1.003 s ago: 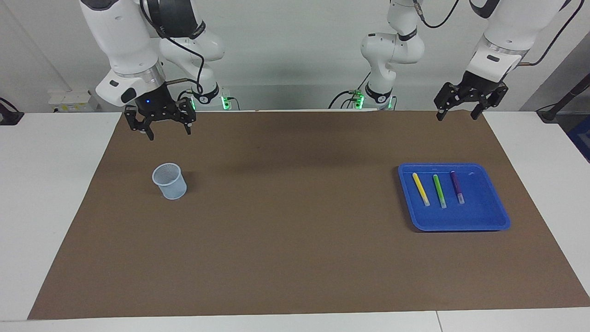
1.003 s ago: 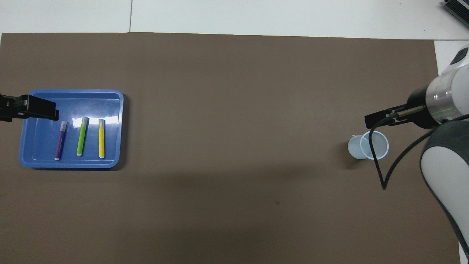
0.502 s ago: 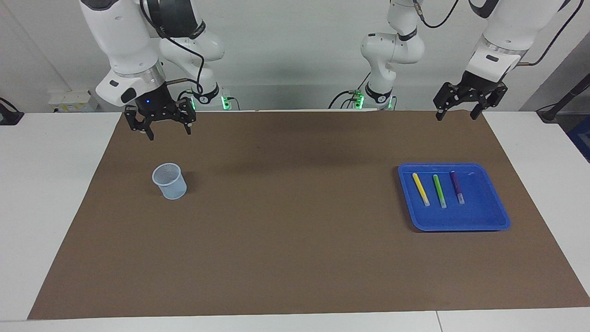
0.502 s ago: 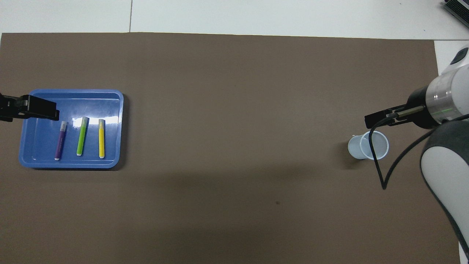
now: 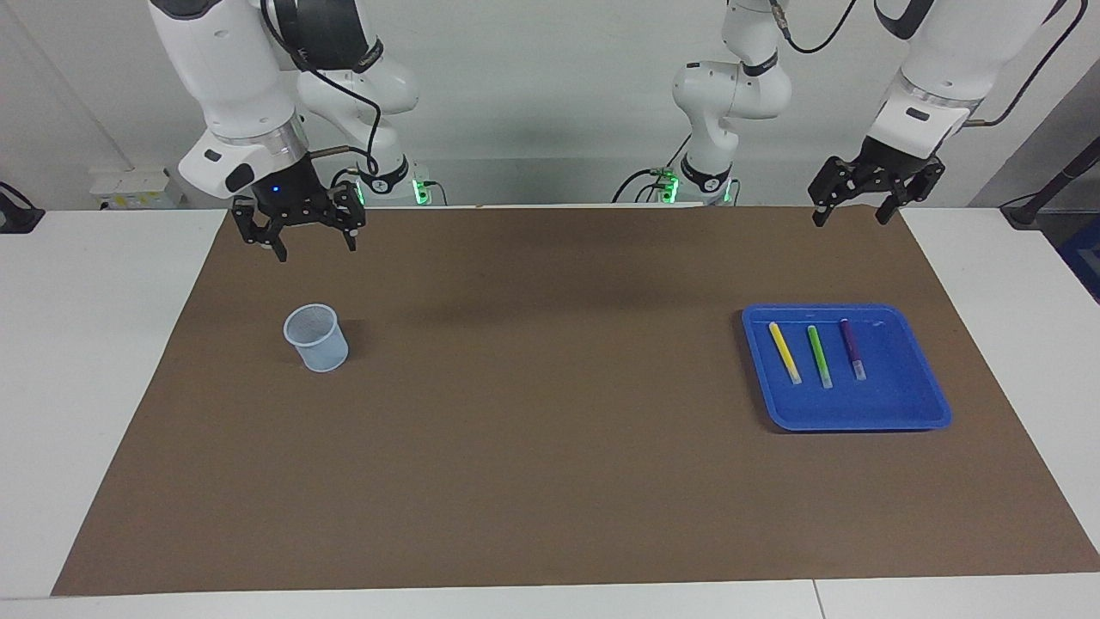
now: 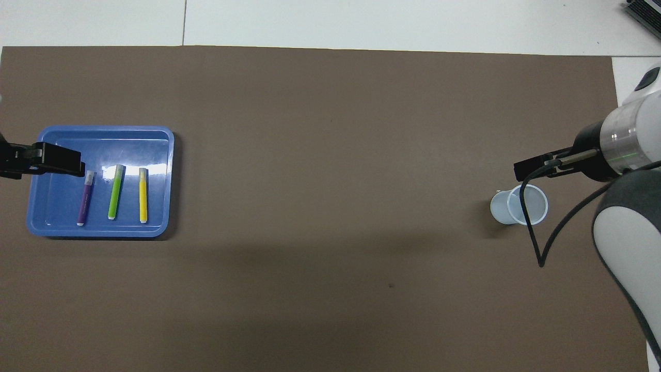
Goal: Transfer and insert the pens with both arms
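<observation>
Three pens lie side by side in a blue tray (image 5: 859,421) (image 6: 98,231) toward the left arm's end of the table: yellow (image 5: 784,352) (image 6: 143,195), green (image 5: 819,356) (image 6: 115,191) and purple (image 5: 852,349) (image 6: 85,198). High over the brown mat hangs my left gripper (image 5: 851,215) (image 6: 51,159), open and holding nothing; from overhead it overlaps the tray's corner. A pale blue mesh cup (image 5: 316,337) (image 6: 519,205) stands upright toward the right arm's end. My right gripper (image 5: 316,249) (image 6: 537,168) waits open in the air over the mat beside the cup.
A brown mat (image 5: 550,430) covers most of the white table (image 5: 86,344). Two smaller white arms with green lights (image 5: 730,112) stand at the robots' edge of the table. A black cable (image 6: 537,248) loops from the right arm over the cup.
The left gripper has shifted slightly, a little lower in the overhead view. The right gripper, the pens and the cup have not moved.
</observation>
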